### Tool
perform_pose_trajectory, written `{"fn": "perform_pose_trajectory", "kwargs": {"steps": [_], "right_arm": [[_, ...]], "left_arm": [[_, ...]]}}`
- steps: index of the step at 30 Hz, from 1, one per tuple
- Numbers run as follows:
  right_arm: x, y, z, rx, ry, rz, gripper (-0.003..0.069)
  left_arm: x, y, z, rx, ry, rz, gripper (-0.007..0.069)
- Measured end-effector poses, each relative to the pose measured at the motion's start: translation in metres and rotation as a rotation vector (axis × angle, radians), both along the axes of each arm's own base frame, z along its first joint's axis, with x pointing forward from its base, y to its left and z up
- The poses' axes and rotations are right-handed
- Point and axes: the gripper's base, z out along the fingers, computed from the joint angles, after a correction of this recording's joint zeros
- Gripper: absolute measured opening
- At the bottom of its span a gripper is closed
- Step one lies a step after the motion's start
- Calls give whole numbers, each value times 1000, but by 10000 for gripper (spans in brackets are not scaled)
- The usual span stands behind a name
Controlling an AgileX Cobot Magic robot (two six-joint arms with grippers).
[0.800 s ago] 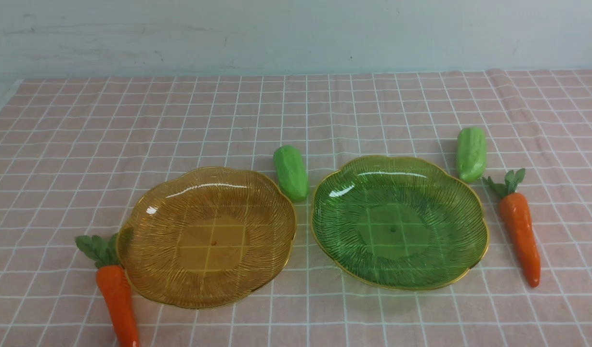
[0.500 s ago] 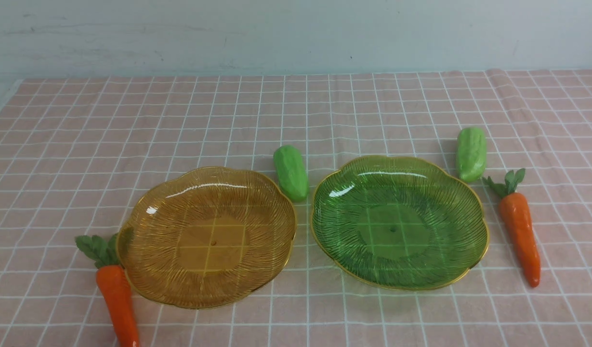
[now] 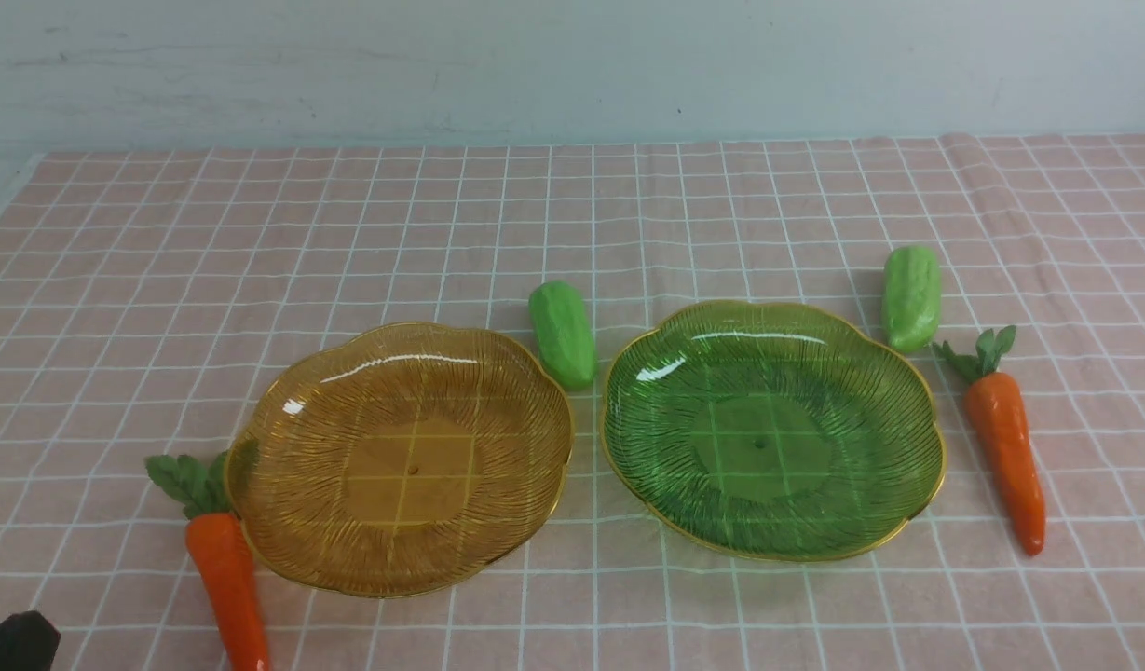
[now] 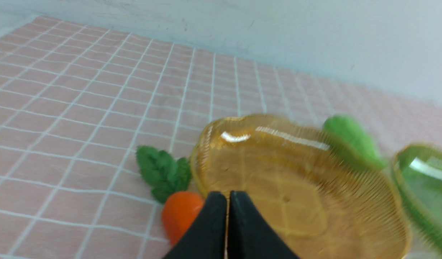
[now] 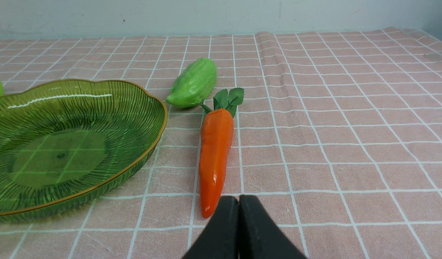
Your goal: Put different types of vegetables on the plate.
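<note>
My left gripper has just crept into front view, pressed together, empty, near left carrot. My right gripper likewise closed, facing right carrot. Gourds lie on worktop beside unfilled amber plate and green plate. First pick likely starting.

A pale, scuffed wall rose at the back. A pink cloth with white grid lines lay creased near its right side.
</note>
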Motion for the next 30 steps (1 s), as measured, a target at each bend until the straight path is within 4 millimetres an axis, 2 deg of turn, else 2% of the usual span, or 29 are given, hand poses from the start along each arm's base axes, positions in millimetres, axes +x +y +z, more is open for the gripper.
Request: {"fn": "perform_pose_trajectory", "kwargs": {"steps": [5,10,12,15,17,19,21,25,27,30], "right_arm": [[0,0,0,0,0,0,-15],[0,0,0,0,0,0,-15],[0,0,1,10,-11,0,-15],[2,2,9,158,-118,-5,-15],[2,2,17,324,-207,-21,-15],[2,0,23,483,-274,-41,-15],[2,-1,26,611,-313,-59,-15],[2,-2,27,709,-331,-72,-15],[2,-2,27,712,-332,-73,-15],[2,-2,28,718,-337,-75,-15]], "left_arm": [[1,2,9,-207,-92,30,-3],[-3,14,34,-310,-343,132,-3],[-9,15,60,-300,-427,126,-3],[-22,9,110,-192,-478,69,-3],[-22,0,142,-79,-379,-11,-3],[-11,-10,154,11,-188,-108,-3],[14,-17,154,75,80,-203,-3],[69,-19,107,174,631,-296,-3],[89,-17,87,201,781,-301,-3],[110,-15,66,213,893,-300,-3]]}}
